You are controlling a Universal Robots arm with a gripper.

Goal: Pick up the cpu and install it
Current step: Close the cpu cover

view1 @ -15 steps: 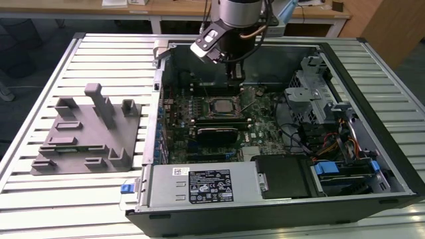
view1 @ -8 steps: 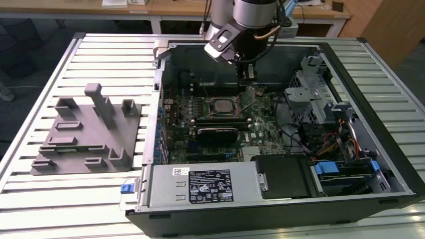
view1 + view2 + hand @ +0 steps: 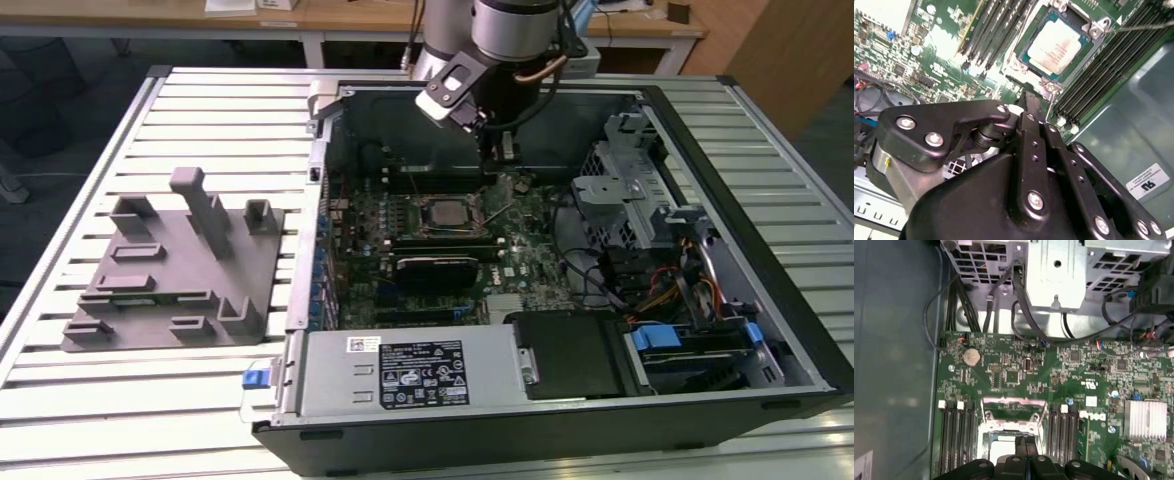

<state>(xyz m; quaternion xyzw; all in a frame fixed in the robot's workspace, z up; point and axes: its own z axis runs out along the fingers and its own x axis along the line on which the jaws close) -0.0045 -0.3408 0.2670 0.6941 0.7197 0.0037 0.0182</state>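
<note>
Open case [image 3: 771, 275] holds motherboard [image 3: 534, 262]; cpu [image 3: 1056, 47] sits in socket [image 3: 446, 213]. Gripper [image 3: 1028, 97], fingers pressed together and empty, hovers just beside it, memory slots [image 3: 1094, 75] alongside.

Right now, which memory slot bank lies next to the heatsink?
The bank between the socket and the silver heatsink; the other bank runs along the grey case panel.
</note>
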